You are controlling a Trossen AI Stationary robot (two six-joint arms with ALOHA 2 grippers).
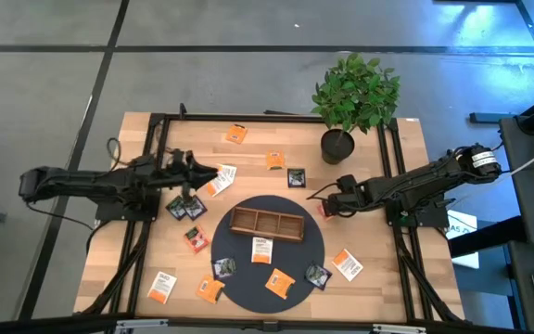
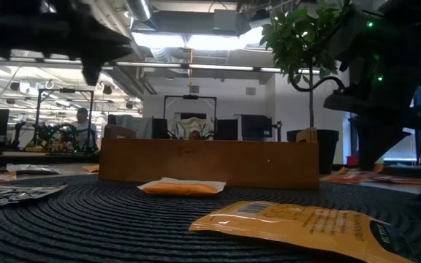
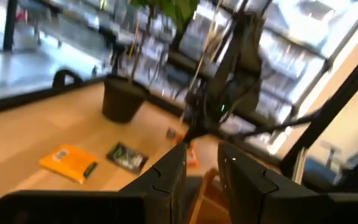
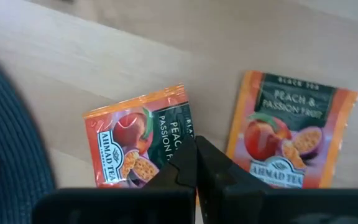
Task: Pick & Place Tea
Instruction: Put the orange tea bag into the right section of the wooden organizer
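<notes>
With sachets scattered over the table (image 1: 406, 148) and the round mat (image 1: 297, 271), this reads as an early reach step. The wooden tray (image 1: 266, 224) on the mat looks empty in all three compartments. Right gripper (image 1: 326, 208) hovers just past the mat's right edge, fingers (image 4: 180, 167) pressed together on nothing, over two peach sachets (image 4: 138, 138) lying flat on the wood. Left gripper (image 1: 213, 173) is raised near the sachet at (image 1: 219, 181), fingers (image 3: 168, 176) slightly parted, holding nothing. Next move, my guess: right opens, drops onto the nearer peach sachet and pinches an edge, which is tricky since it lies flat.
</notes>
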